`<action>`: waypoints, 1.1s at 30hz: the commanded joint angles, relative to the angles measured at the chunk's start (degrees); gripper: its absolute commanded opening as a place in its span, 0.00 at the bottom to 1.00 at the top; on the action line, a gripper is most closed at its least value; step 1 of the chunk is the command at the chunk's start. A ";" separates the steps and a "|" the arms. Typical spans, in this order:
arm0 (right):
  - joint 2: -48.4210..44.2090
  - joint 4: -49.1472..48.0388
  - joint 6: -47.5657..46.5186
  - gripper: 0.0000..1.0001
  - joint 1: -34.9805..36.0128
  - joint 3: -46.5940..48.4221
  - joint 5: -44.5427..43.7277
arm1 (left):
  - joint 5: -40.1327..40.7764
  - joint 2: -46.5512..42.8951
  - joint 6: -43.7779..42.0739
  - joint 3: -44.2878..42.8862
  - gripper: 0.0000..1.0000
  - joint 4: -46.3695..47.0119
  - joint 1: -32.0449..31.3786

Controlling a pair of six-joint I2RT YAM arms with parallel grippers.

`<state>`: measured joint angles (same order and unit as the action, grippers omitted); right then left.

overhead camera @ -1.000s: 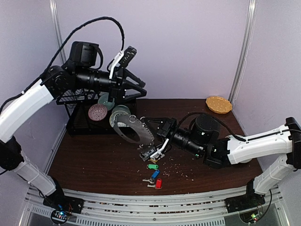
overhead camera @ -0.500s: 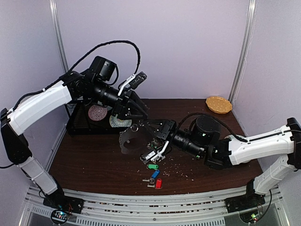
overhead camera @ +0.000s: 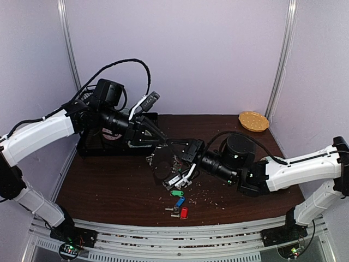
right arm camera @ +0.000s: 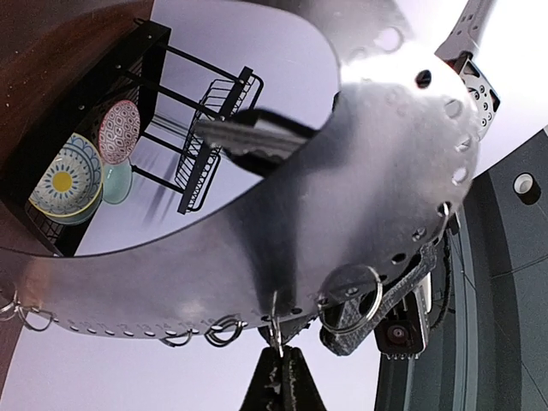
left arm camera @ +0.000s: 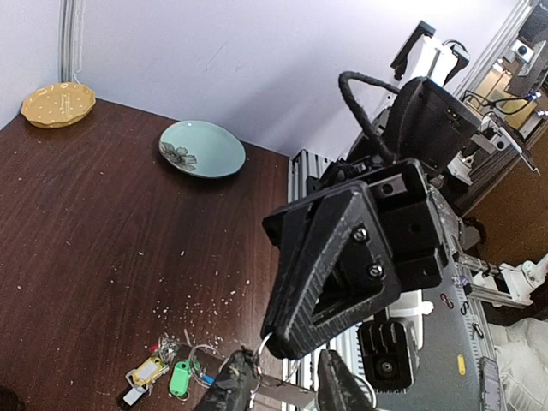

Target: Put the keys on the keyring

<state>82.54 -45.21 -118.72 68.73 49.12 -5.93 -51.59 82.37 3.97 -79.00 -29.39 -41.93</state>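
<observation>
Top external: left end effector (overhead camera: 159, 143) and right end effector (overhead camera: 175, 155) meet mid-worktop (overhead camera: 109, 174) at the keyring (overhead camera: 162, 164); grip state of both unclear here. Loose green key (overhead camera: 175, 192), blue key (overhead camera: 179, 202) and red key (overhead camera: 184, 213) lie nearer the front edge.
Left wrist: left fingers (left arm camera: 231, 387) nearly together on a small ring, exact hold unclear.
Right wrist: right fingers (right arm camera: 281, 385) closed on a small ring hanging from the keyring's perforated metal band (right arm camera: 342, 205).

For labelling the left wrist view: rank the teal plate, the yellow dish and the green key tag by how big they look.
1. teal plate, a little wider than the next.
2. yellow dish; the margin is slim and their distances from the camera may differ, so this order is unsure.
3. green key tag, clearly the smallest.
</observation>
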 commanded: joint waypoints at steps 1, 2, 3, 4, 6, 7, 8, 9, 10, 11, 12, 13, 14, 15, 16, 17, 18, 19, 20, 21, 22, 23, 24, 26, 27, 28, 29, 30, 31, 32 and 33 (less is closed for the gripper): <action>-1.42 -2.90 1.03 0.00 0.33 0.27 -0.75 | 1.15 -1.97 5.55 1.40 0.26 9.41 0.18; -1.30 -3.13 1.03 0.00 0.31 0.27 -0.75 | 1.19 -1.57 6.27 1.07 0.24 9.40 0.14; -1.22 -3.32 1.03 0.00 0.33 0.26 -0.87 | 1.73 -0.99 7.17 0.71 0.23 9.10 0.16; -1.16 -3.49 1.03 0.00 0.32 0.27 -0.91 | 2.35 -0.33 7.42 0.55 0.22 8.64 0.23; -1.22 -3.47 1.18 0.00 0.33 0.26 -1.07 | 2.98 0.50 7.50 0.65 0.25 7.59 0.54; -1.29 -3.27 1.28 0.00 0.31 0.23 -1.09 | 2.91 0.70 7.61 0.94 0.26 7.43 0.79; -1.35 -2.92 1.48 0.00 0.29 0.27 -1.21 | 2.08 0.89 7.55 1.26 0.26 7.49 1.02; -1.48 -2.49 1.67 0.00 0.31 0.25 -1.37 | 0.46 1.01 7.29 1.38 0.27 7.43 1.10; -1.46 -2.37 1.79 0.00 0.34 0.27 -1.58 | -1.74 1.11 6.64 1.52 0.29 7.36 1.14; -1.57 -2.41 1.96 0.00 0.35 0.27 -1.70 | -3.38 0.98 6.07 1.67 0.30 7.37 1.15; -1.59 -2.43 2.06 0.00 0.35 0.23 -1.73 | -3.60 0.58 5.57 1.97 0.32 7.37 1.07; -1.67 -2.50 2.08 0.00 0.32 0.19 -1.79 | -3.37 0.19 5.00 2.27 0.32 7.39 1.14; -1.62 -2.51 2.08 0.00 0.32 0.18 -1.88 | -3.02 -0.24 4.41 2.65 0.33 7.37 1.12; -1.55 -2.51 2.13 0.00 0.35 0.14 -2.08 | -2.75 -0.54 3.96 3.06 0.33 7.62 1.07; -1.48 -2.62 2.09 0.00 0.35 0.06 -2.22 | -2.73 -0.84 3.99 3.55 0.33 8.05 1.10; -1.34 -2.79 2.13 0.00 0.34 0.01 -2.30 | -2.87 -0.84 4.21 4.02 0.33 8.43 1.11; -1.29 -2.98 2.09 0.00 0.33 -0.06 -2.32 | -2.99 -0.69 4.33 4.23 0.32 8.50 1.14; -1.21 -3.10 2.01 0.00 0.35 -0.10 -2.33 | -2.95 -0.33 4.54 4.29 0.30 8.32 1.09; -1.16 -3.20 2.00 0.00 0.36 -0.04 -2.37 | -2.83 -0.16 4.51 4.29 0.28 8.19 1.13; -1.08 -3.21 2.00 0.00 0.34 0.00 -2.41 | -2.87 -0.08 4.48 4.34 0.25 8.19 1.11; -1.07 -3.23 2.00 0.00 0.37 0.07 -2.40 | -2.99 0.05 4.47 4.31 0.23 8.15 1.15; -1.07 -3.15 2.00 0.00 0.36 0.16 -2.49 | -3.25 0.01 4.46 4.30 0.21 8.18 1.06; -1.04 -3.20 2.00 0.00 0.38 0.15 -2.48 | -3.66 -0.01 4.35 4.36 0.19 8.19 1.09; -1.07 -3.29 2.00 0.00 0.32 0.24 -2.59 | -4.64 -0.26 3.92 4.38 0.12 8.13 1.09; -1.09 -3.34 2.00 0.00 0.30 0.22 -2.59 | -5.14 -0.28 3.80 4.38 0.09 8.12 1.06; -0.99 -3.45 2.12 0.00 0.35 0.27 -2.59 | -5.58 -0.32 3.67 4.36 0.06 7.94 1.14; -0.98 -3.55 2.09 0.00 0.31 0.27 -2.59 | -6.07 -0.24 3.32 4.30 0.05 7.73 1.14; -0.94 -3.71 2.01 0.00 0.35 0.27 -2.51 | -6.20 -0.27 3.02 4.31 0.06 7.57 1.05; -0.85 -3.70 2.00 0.00 0.32 0.26 -2.50 | -6.12 -0.28 2.94 4.30 0.09 7.54 1.04; -0.74 -3.76 1.92 0.00 0.37 0.34 -2.50 | -6.13 -0.28 2.94 4.32 0.12 7.58 1.03; -0.65 -3.75 1.83 0.00 0.32 0.43 -2.48 | -6.06 -0.28 2.91 4.23 0.13 7.49 1.00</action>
<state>82.54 -45.01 -117.67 68.82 49.10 -7.35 -55.00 82.87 8.19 -75.09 -23.62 -40.86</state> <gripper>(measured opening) 0.015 0.099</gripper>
